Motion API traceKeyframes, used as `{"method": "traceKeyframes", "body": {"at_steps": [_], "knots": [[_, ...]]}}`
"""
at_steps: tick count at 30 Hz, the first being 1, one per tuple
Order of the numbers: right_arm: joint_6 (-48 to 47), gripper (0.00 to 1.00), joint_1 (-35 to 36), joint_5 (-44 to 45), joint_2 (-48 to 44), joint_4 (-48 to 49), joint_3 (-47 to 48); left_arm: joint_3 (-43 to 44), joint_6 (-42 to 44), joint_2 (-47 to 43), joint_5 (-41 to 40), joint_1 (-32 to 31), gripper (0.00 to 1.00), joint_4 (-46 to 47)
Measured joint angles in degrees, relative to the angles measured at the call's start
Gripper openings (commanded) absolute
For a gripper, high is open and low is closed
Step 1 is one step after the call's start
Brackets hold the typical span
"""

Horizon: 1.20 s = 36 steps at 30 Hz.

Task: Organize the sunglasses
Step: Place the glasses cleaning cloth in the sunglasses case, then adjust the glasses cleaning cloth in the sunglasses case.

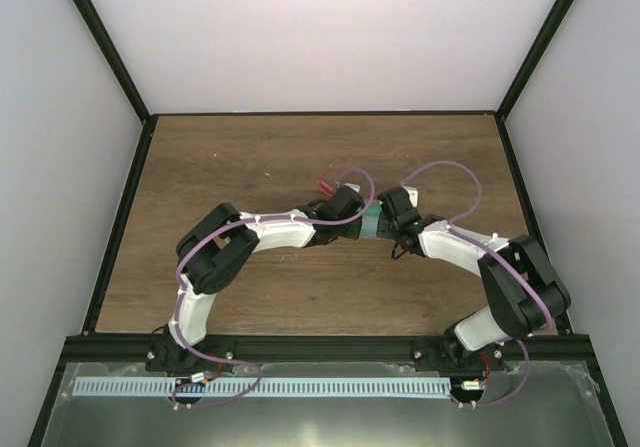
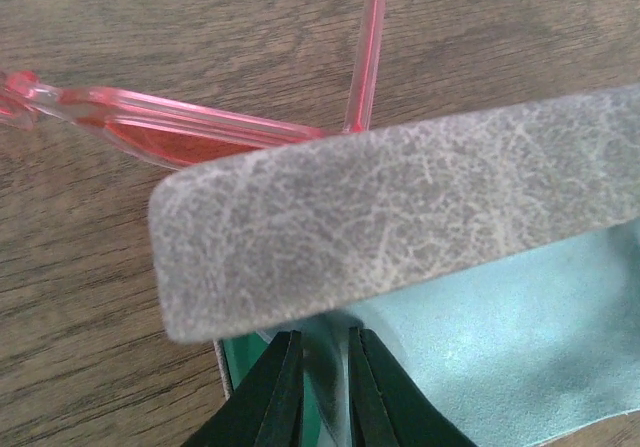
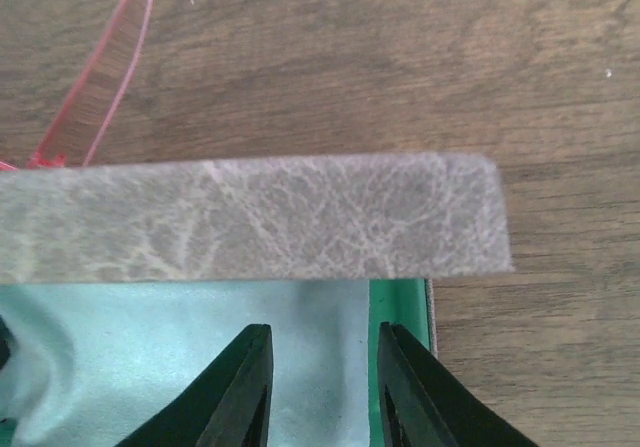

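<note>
Left wrist view: the sunglasses point(image 2: 150, 127) lie on the wooden worktop point(image 2: 80, 317) just beyond the grey case point(image 2: 400, 207). Their thin red frame runs along the far side of the case's raised lid, and one slender red arm reaches away from the lid toward the top edge. From my right wrist, only a red arm of the sunglasses shows, at the upper left past the lid. From the top external view they are a small red shape point(image 1: 325, 180) just beyond the spot where my two hands meet, near the middle of the worktop.

The case stands open with its lid lifted, showing green lining along the rim. A pale blue cloth point(image 2: 520, 337) lies inside it.

My left hand point(image 2: 318, 397) sits at the case's near left edge. Its fingers point(image 2: 275, 397) are narrowly parted, with a pale strip in the slim gap. I cannot tell whether they pinch it.

My right hand point(image 3: 320, 387) hangs over the right end of the case. Its fingers point(image 3: 245, 397) are plainly apart and hold nothing, with cloth and green lining showing between them.
</note>
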Motion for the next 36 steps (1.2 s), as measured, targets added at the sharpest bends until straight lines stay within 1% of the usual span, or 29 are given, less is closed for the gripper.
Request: {"method": "traceKeyframes", "body": {"at_steps": [2,6,13,16,20,25,36], "knots": [[-0.09,0.31,0.00,0.00,-0.98,0.02,0.00,0.00,0.00,0.00,0.00,0.00,0.18,-0.13],[-0.15,0.27,0.00,-0.63,-3.37,0.39,-0.02,-0.02,0.07,0.00,-0.46,0.00,0.30,-0.22],[-0.76,0.11,-0.04,-6.03,-3.50,3.56,-0.09,-0.17,-0.15,-0.39,-1.33,0.00,0.56,-0.20],[-0.50,0.07,-0.04,-7.91,-1.57,4.90,-0.09,-0.52,-0.24,-1.22,-2.08,0.00,0.61,-0.26],[-0.26,0.05,-0.04,-8.72,0.74,5.86,-0.09,-0.98,-0.31,-2.29,-2.58,0.00,0.64,-0.24],[0.11,0.03,-0.04,-8.39,2.23,6.21,-0.11,-1.36,-0.33,-2.95,-3.32,0.00,0.62,-0.22],[3.15,0.01,-0.04,-3.65,5.35,4.48,-0.11,-2.82,-0.26,-3.74,-8.48,0.00,0.61,-1.07]]}}
